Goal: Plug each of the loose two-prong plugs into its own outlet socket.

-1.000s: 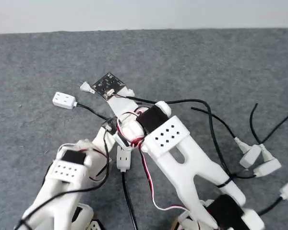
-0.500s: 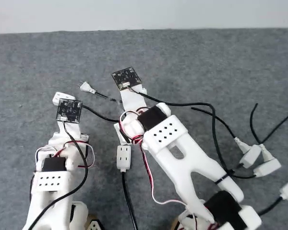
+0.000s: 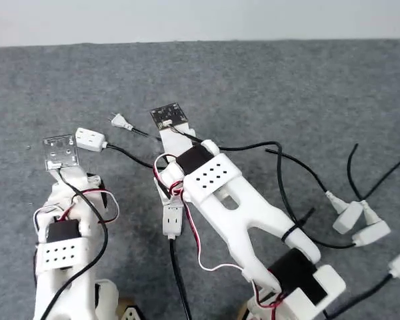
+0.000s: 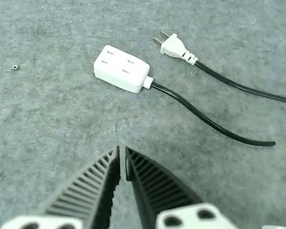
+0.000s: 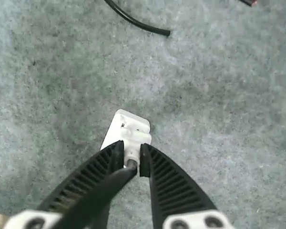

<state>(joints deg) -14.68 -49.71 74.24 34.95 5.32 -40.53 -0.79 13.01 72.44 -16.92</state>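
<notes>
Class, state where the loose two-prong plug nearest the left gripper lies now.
High view: the two-prong plug lies on the grey mat, left of centre, between the white outlet block and the right arm's camera board.

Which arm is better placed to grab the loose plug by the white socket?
Left: the left tool, shut and empty, faces the loose plug and socket. The right tool is clamped on another socket.

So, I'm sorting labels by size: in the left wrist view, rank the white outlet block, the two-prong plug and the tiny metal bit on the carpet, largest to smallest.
1. outlet block
2. two-prong plug, slightly farther from the camera but still clearly smaller
3. tiny metal bit, barely a speck
</notes>
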